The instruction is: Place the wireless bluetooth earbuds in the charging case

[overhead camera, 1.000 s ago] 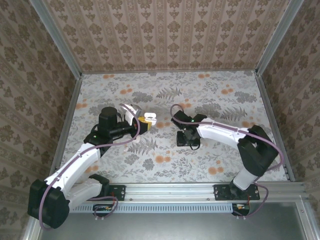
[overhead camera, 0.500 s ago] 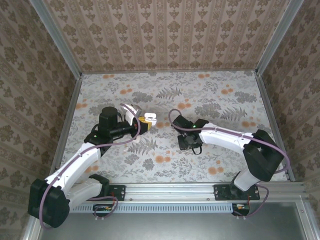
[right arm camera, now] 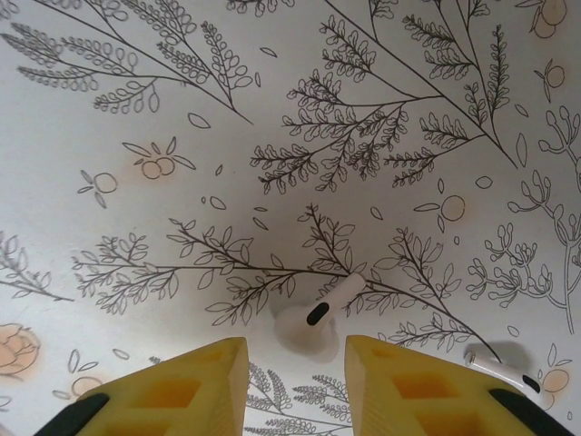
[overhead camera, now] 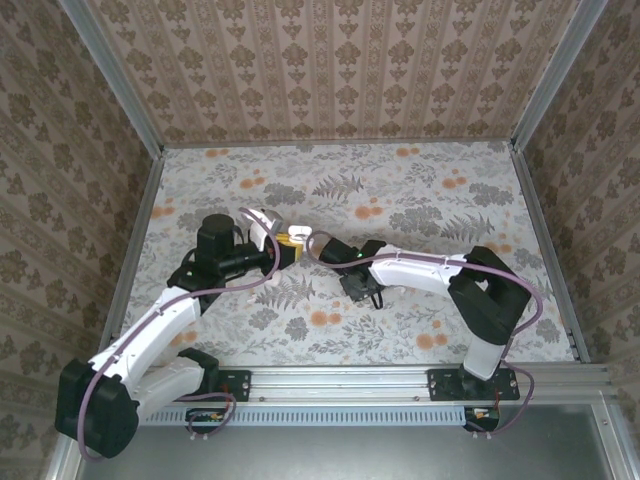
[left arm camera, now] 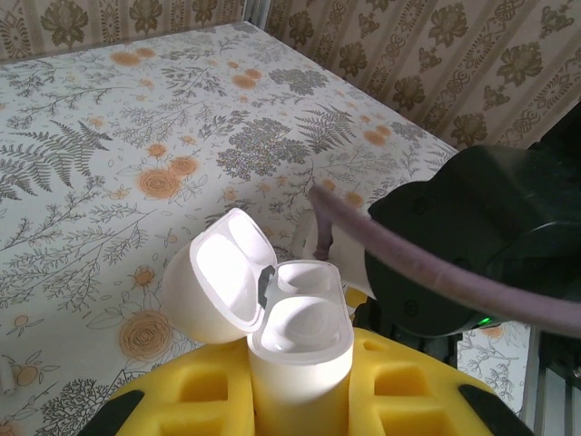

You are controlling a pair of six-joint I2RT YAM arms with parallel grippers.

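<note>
A floral tablecloth (overhead camera: 420, 190) covers the table, boxed in by patterned walls (overhead camera: 330, 70). The left gripper (overhead camera: 287, 246) is clamped on the white charging case (left arm camera: 300, 331). The case stands upright between the gripper's yellow pads (left arm camera: 195, 386), with its lid (left arm camera: 222, 286) flipped open. The right gripper (right arm camera: 295, 363) hangs low over the cloth, jaws apart and holding nothing. One earbud (right arm camera: 320, 307) lies on the cloth just ahead of the gap. A second earbud (right arm camera: 495, 368) lies just beside one finger's outer side.

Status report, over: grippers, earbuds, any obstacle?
Left gripper shut on open charging case. Right gripper open over one earbud on table. Second earbud lies apart. No obstacle seen.
</note>
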